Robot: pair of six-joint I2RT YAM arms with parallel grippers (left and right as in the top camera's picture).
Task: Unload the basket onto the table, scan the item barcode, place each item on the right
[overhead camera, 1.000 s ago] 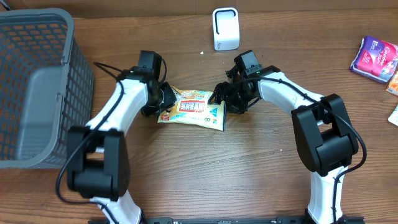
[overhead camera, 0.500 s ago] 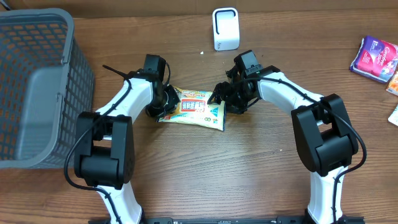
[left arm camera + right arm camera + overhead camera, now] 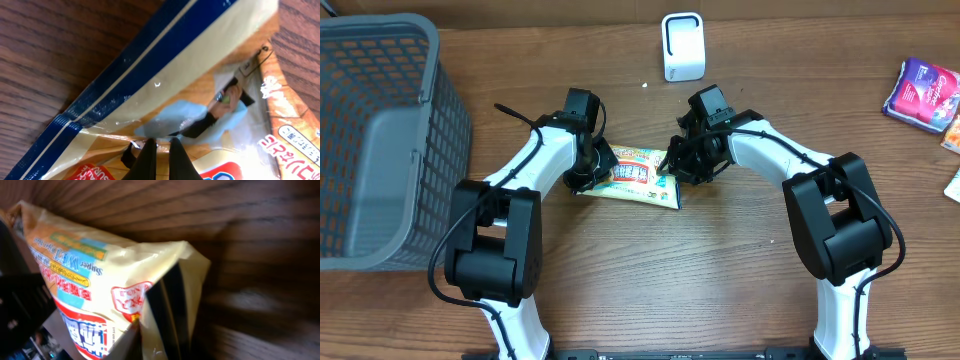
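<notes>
The left end effector (image 3: 161,146) is pinched shut on thin film at the left edge of the snack packet (image 3: 640,176), which lies on the worktop (image 3: 720,270) between both arms. The right end effector (image 3: 671,165) straddles the packet's right end; I cannot tell whether it grips. Uneven lifting could likely slip or tear the film.

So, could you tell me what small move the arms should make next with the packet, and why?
Probably lift the packet slightly off the table. The left gripper is pinched on one end, the right gripper meets the other, and the packet rests on the wood, short of the white scanner.
</notes>
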